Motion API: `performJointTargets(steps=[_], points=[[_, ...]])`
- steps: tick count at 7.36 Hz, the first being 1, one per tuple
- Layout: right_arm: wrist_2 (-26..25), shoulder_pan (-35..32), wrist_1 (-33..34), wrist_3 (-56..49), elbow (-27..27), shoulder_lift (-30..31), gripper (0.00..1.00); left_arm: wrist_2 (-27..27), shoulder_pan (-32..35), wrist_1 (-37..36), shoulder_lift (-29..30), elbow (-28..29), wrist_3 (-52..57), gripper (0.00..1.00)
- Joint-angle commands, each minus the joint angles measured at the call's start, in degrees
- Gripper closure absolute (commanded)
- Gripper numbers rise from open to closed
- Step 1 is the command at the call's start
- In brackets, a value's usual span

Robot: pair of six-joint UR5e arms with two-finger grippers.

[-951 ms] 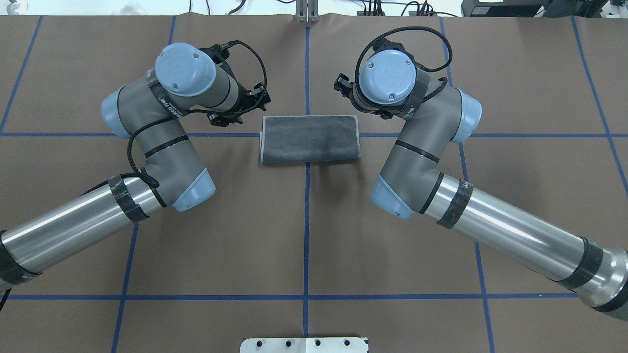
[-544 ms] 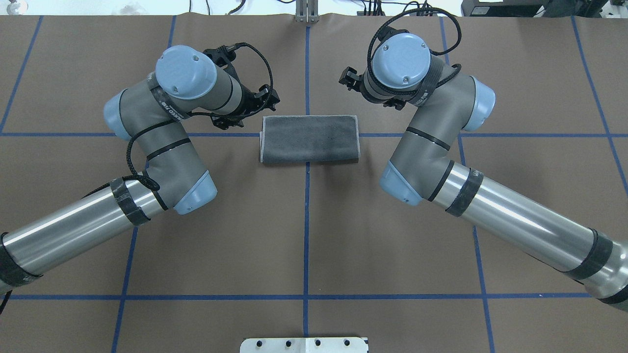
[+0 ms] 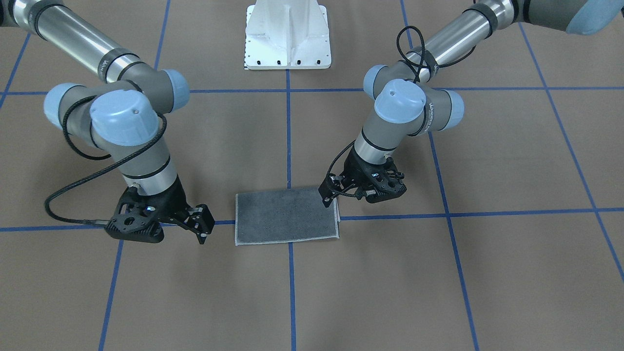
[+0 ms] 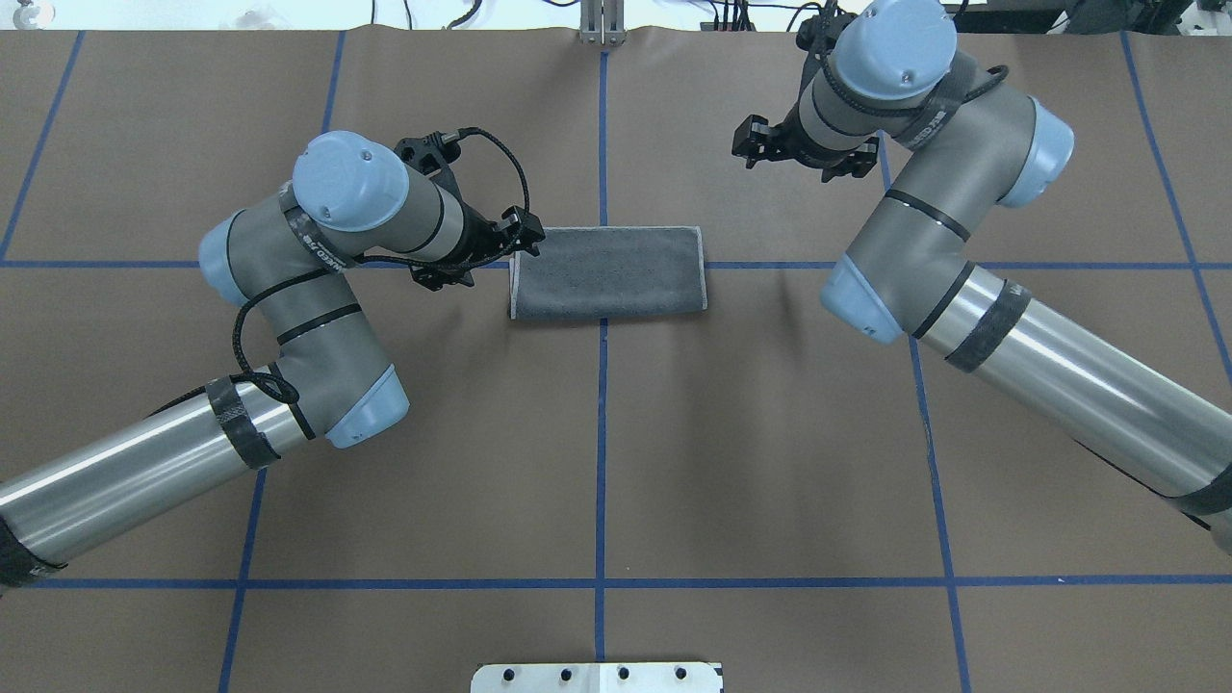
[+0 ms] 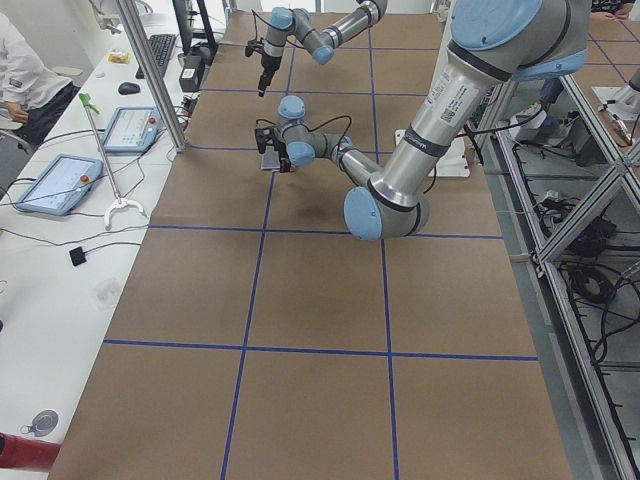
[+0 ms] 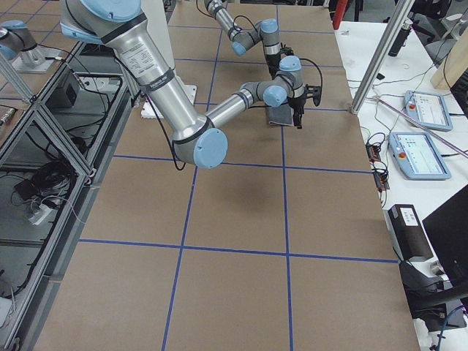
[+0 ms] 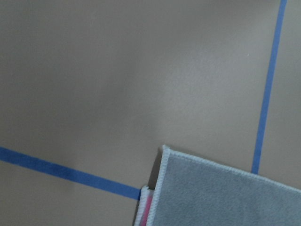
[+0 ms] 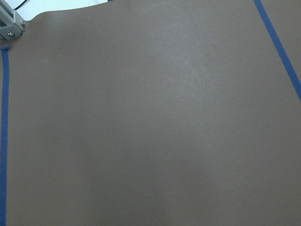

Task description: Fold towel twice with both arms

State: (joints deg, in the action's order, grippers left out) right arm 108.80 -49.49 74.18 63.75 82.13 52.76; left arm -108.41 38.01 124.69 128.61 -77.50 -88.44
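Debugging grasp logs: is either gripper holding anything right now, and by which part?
Right gripper holds nothing; it is well clear of the towel. Left gripper is at the towel's left end, but the towel lies flat and no grip shows.

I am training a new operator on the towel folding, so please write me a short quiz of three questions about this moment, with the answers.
1. True or false: the towel lies with its pink face up.
2. Which gripper is at one end of the towel? A. left B. right C. both
3. In the left wrist view, what colour shows between the towel's layers?

Key
1. False: the dark grey face is up.
2. A: the left gripper is at the towel's left end; the right gripper is apart from the towel.
3. Pink.
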Motion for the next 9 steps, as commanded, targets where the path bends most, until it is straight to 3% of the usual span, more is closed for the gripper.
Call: performJointTargets(steps=[1, 5, 9], points=[[6.2, -4.2, 0.0, -9.7, 0.8, 2.7, 0.01, 0.1, -1.7, 2.7, -0.3, 1.2, -0.2, 0.14], [6.6, -4.5, -0.1, -11.5, 1.0, 3.3, 0.01, 0.1, -2.0, 6.8, 0.6, 4.4, -0.3, 0.40], [6.5, -4.4, -0.2, -11.5, 1.0, 3.3, 0.01, 0.0, -1.8, 6.8, 0.7, 4.4, 0.0, 0.45]])
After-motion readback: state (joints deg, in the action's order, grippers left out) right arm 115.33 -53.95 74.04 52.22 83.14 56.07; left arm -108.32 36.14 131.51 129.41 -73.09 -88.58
